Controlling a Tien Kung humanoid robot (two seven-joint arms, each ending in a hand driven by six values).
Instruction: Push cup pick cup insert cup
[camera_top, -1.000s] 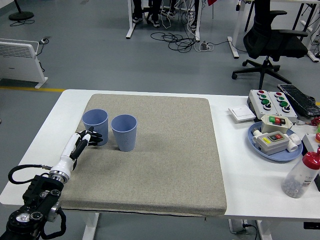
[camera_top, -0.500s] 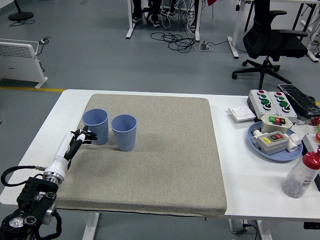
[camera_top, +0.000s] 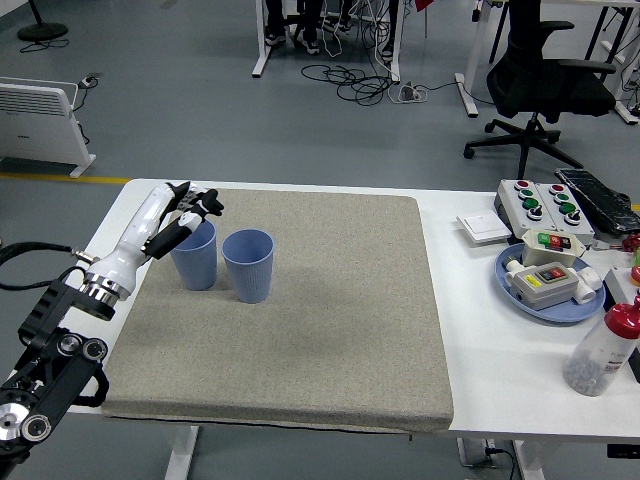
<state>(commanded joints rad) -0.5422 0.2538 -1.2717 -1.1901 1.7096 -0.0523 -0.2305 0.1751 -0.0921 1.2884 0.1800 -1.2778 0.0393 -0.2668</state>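
Note:
Two blue ribbed cups stand upright side by side on the grey mat (camera_top: 330, 320), at its far left. The left cup (camera_top: 198, 264) nearly touches the right cup (camera_top: 248, 266). My left hand (camera_top: 194, 206) is raised over the left cup's rim and hides the rim's left part. Its fingers (camera_top: 206, 204) are spread, not wrapped around the cup. The white forearm slants down to the lower left. My right arm is out of view.
On the white table (camera_top: 480, 300) right of the mat lie a blue plate (camera_top: 510, 280) with switch boxes, a button box (camera_top: 540, 205), a small white box (camera_top: 484, 229) and a red-capped bottle (camera_top: 604, 352). An office chair (camera_top: 545, 80) stands on the floor behind.
My left hand has lifted from beside the left cup's lower side up to its rim and moved away from me. Both cups stay about where they were.

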